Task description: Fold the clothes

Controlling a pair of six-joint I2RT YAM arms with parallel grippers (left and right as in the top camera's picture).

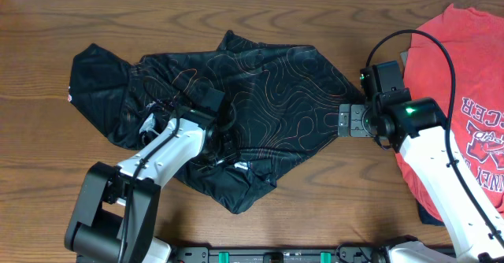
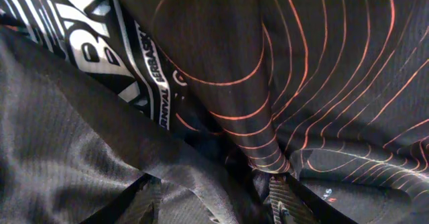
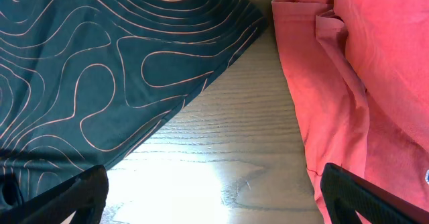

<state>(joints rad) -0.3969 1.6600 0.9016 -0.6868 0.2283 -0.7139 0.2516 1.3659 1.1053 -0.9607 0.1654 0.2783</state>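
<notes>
The clothes, a black jersey (image 1: 260,90) with thin orange contour lines, lie crumpled across the middle and left of the table. My left gripper (image 1: 214,115) is pressed down into the jersey's middle. In the left wrist view its fingers (image 2: 285,200) stand partly apart, with a loose fold of jersey (image 2: 201,184) lying between them; white lettering (image 2: 100,43) shows at the upper left. My right gripper (image 1: 342,122) sits at the jersey's right corner. In the right wrist view the right gripper (image 3: 218,207) is wide open over bare wood, with the jersey's edge (image 3: 134,83) on its left.
A red T-shirt (image 1: 461,98) with white lettering lies at the table's right side, under the right arm, and its folded edge (image 3: 315,83) runs close beside the right gripper. Bare wooden tabletop (image 3: 228,143) separates it from the jersey.
</notes>
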